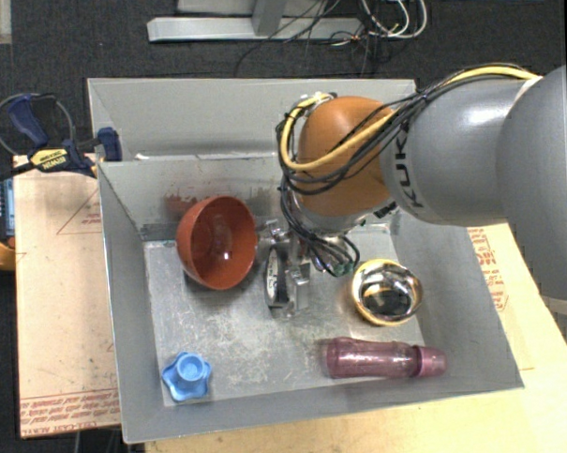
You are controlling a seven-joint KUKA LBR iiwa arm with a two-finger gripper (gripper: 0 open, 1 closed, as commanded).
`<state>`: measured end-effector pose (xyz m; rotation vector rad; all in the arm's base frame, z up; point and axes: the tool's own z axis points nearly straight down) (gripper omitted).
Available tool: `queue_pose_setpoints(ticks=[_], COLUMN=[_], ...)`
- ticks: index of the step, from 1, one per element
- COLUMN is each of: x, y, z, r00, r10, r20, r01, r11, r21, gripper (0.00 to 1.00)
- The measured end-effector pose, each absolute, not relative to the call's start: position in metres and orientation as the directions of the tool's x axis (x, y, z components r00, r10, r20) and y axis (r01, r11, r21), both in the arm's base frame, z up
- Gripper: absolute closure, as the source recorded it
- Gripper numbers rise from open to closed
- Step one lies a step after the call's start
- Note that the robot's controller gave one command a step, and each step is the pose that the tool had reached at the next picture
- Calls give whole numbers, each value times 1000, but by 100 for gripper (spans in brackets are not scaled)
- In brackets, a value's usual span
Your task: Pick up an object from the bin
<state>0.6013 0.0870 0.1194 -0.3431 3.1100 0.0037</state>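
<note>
Nothing was picked yet. The tool [284, 285] stood low in the bin [126, 275], and I could not tell how wide it was set. A red bowl [217, 243] lay just beside it and a shiny gold cup [387, 291] near its other side. Grasping and lifting remained.

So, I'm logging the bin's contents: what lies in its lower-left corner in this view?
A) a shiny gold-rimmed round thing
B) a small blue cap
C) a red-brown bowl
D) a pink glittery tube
B: the small blue cap sits alone in that corner, while the red-brown bowl lies further back, just left of the hand, and the pink glittery tube lies lower right.
</note>
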Motion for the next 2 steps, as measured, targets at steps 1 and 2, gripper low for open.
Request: queue_pose_setpoints(ticks=[1,2], x=[497,640], y=[228,132], z=[80,71], r00=[-996,-987], r10=[-87,-159], r20=[-8,-11], r01=[-87,-159], r11=[996,987], r21=[9,2], gripper=[0,0])
